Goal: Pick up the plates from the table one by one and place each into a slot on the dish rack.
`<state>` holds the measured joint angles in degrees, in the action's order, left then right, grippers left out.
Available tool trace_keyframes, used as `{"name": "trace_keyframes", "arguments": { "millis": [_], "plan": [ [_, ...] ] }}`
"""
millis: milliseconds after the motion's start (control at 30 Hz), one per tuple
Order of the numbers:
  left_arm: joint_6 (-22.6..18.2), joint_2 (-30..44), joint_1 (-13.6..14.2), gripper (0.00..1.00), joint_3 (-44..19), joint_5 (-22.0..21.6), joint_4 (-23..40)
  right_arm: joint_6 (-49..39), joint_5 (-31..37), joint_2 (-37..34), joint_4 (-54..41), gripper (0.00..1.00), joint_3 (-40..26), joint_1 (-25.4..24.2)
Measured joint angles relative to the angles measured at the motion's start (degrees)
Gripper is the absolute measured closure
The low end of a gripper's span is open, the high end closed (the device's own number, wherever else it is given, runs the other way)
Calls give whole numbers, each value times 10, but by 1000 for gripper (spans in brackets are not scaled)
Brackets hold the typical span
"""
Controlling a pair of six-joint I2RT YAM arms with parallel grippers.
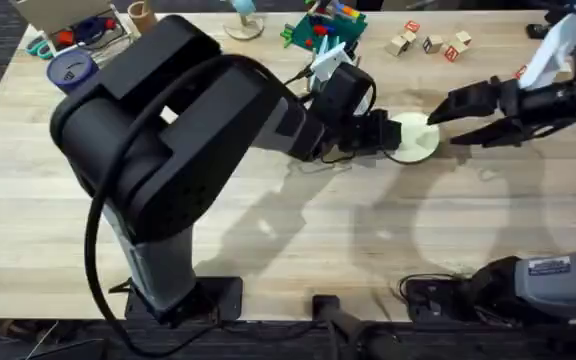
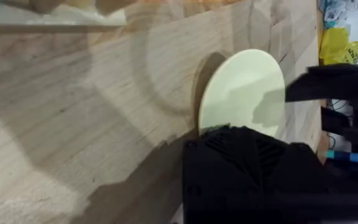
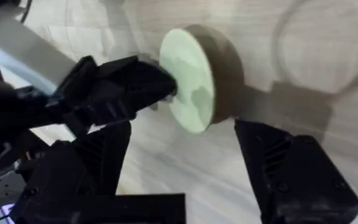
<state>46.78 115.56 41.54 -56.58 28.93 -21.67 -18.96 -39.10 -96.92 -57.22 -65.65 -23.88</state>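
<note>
A cream plate [image 1: 415, 137] is held tilted off the table [image 1: 268, 260] right of centre, casting a shadow on the wood. My left gripper [image 1: 386, 134] reaches in from the left and is shut on the plate's near edge. The left wrist view shows the plate [image 2: 244, 90] just beyond my own black finger [image 2: 247, 168]. My right gripper [image 1: 447, 120] is open at the plate's right side, jaws apart and not touching it. In the right wrist view the plate [image 3: 188, 78] stands ahead of my right gripper [image 3: 185, 127], with the left fingers [image 3: 135, 87] pinching its rim. The dish rack is out of view.
At the back edge stand a green toy-block board [image 1: 318, 30], several small wooden blocks [image 1: 428, 42] and a tan cup [image 1: 143, 15]. A blue round container [image 1: 71, 68] sits at the back left. The large left arm covers the table's middle left.
</note>
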Motion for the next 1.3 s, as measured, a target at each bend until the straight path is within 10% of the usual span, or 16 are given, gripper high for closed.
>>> {"name": "trace_keyframes", "arguments": {
  "millis": [933,1300],
  "plan": [
    [0,0,0,959,0,0,0,-19,-59,-100,91,43,-4,18],
    [0,0,-2,960,0,3,3,-21,-76,-131,103,542,-2,64]
  ]
}}
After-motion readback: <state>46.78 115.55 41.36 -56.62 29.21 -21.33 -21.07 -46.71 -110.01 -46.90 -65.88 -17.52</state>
